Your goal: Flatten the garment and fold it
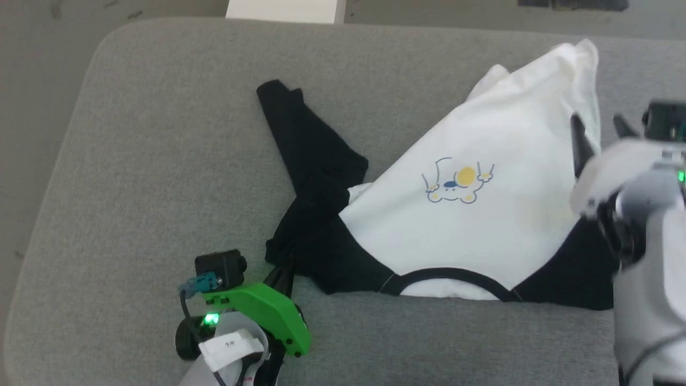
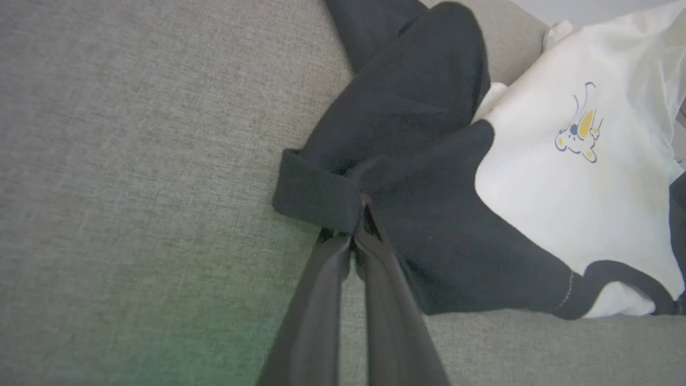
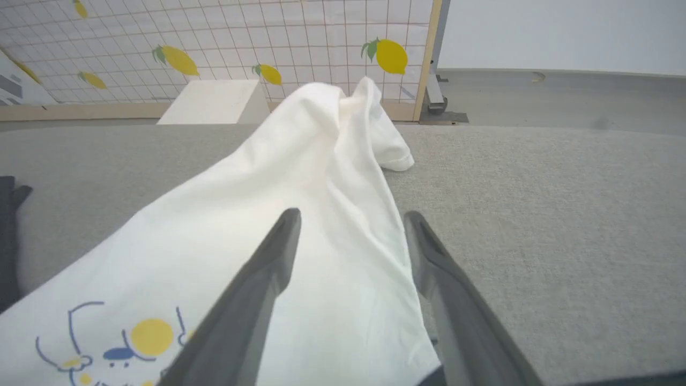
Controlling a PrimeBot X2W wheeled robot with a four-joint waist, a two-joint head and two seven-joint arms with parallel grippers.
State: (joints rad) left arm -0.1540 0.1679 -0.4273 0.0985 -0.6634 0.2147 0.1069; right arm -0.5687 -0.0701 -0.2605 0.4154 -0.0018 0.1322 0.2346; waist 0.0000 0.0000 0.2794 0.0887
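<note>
Large soft white cotton T-shirt (image 1: pixel 471 225) with black raglan sleeves and black neckline, lying crumpled right of centre on a grey woven cushion (image 1: pixel 161 187), neckline nearest. Left gripper (image 2: pixel 358 236) pinched shut on a fold at the near-left bend of the black sleeve. Right gripper (image 3: pixel 351 225) spread wide above the shirt's white right edge, holding nothing. Risk from here: with only one hold, a leftward pull likely dragging the whole shirt rather than flattening it, or the thin fold slipping free.

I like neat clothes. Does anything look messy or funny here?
Yes. The shirt lies crooked on the grey cushion. Its black sleeve is twisted and bunched up, and the white bottom end is crumpled in a heap instead of lying flat.
</note>
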